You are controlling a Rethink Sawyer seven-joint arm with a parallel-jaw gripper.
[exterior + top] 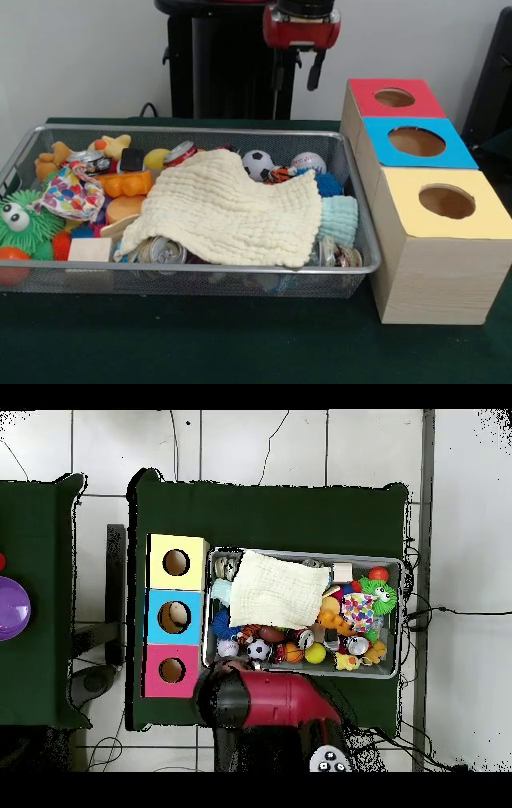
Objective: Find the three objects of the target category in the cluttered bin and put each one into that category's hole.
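Note:
A wire mesh bin (pixel 200 270) holds a jumble of toys, balls and cans. A cream cloth (pixel 228 212) lies spread over its middle and hides what is under it. Behind the cloth sit a soccer ball (pixel 257 163) and a baseball (pixel 307 162). One drink can (pixel 166 251) pokes out at the cloth's front edge, and another can (pixel 180 152) lies at the back. My gripper (pixel 298 76) hangs open and empty, high above the bin's far rim. In the overhead view the red arm (pixel 255 699) covers it.
Beside the bin stands a wooden box with a red hole (pixel 394 98), a blue hole (pixel 416 142) and a yellow hole (pixel 446 201). A green fuzzy toy (pixel 24 224) fills the bin's left end. On a separate table lies a purple object (pixel 12 608).

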